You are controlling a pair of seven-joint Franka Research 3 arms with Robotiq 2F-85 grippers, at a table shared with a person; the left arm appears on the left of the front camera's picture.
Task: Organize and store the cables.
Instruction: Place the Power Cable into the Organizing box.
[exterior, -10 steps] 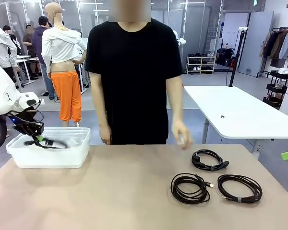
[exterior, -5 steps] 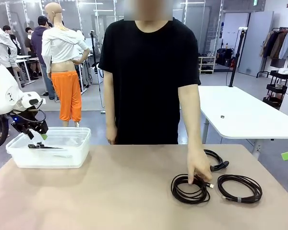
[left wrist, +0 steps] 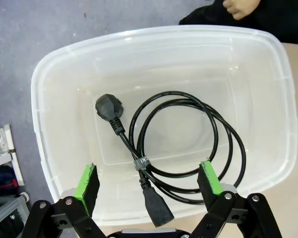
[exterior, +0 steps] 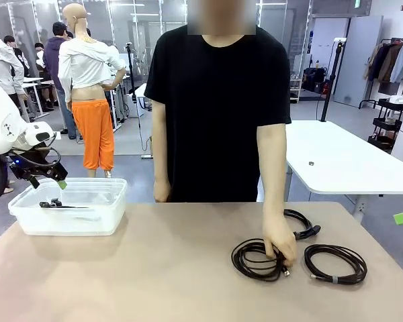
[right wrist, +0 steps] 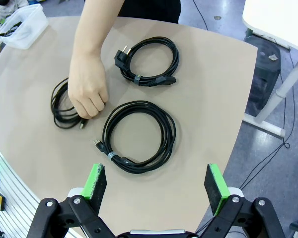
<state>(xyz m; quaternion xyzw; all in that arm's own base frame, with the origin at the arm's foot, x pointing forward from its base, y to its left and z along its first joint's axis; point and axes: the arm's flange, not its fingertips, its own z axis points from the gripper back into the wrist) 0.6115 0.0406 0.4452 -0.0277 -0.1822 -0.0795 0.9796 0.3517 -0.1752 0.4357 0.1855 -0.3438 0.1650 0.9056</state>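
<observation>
Plastic bin point(left wrist: 38, 109): coiled cable point(left wrist: 109, 106) inside, beneath left end effector point(left wrist: 148, 174); fingers spread, empty
Right end effector point(right wrist: 156, 186): spread; loose cable point(right wrist: 139, 105) ahead; person's hand point(right wrist: 87, 91) grips another

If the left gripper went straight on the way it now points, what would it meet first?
Most likely the black cable coiled in the clear bin. The left gripper hangs open above it, fingers aimed into the bin. Depth is unclear, so first contact might be the cable's socket end or the bin floor.
</observation>
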